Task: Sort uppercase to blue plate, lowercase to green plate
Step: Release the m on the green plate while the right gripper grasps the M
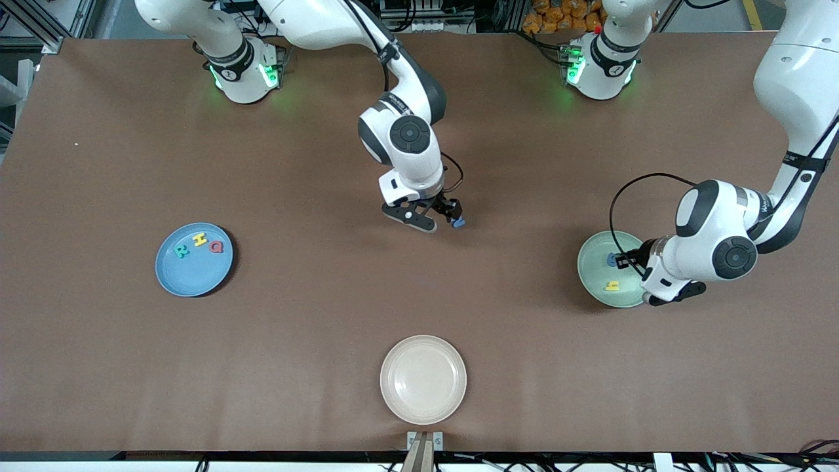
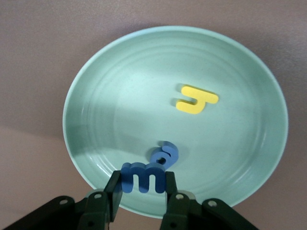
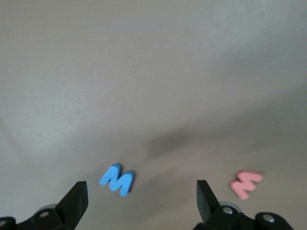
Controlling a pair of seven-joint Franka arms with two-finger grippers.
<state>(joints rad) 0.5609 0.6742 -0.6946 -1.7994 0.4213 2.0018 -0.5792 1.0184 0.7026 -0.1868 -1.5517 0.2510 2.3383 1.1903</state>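
My left gripper (image 2: 141, 189) hangs over the green plate (image 1: 593, 278) at the left arm's end of the table, its fingers (image 2: 113, 191) clenched on a rounded blue lowercase letter (image 2: 140, 178) that stands on edge between them, above the plate's rim. In that plate lie a second rounded blue letter (image 2: 164, 154), just beside the one I grip, and a yellow lowercase letter (image 2: 195, 100) well apart from both. My right gripper (image 3: 141, 199) hovers over bare table (image 1: 419, 131) near the middle, released, its fingers (image 3: 76, 201) spread wide with nothing between them. Below it on the brown surface lie the blue W (image 3: 116, 179) and the smaller red w (image 3: 245, 182), flat and apart from each other; in the front view only a speck of blue (image 1: 459, 223) shows past the gripper's tip, and the red letter is hidden by the arm. At the right arm's end of the table sits the blue plate (image 1: 187, 278), with the teal R (image 1: 182, 250), the yellow H (image 1: 199, 238) and the red Q (image 1: 217, 247) lying in a loose row on it. A cream plate (image 1: 423, 379) rests nearest the front camera, midway along the table's edge.
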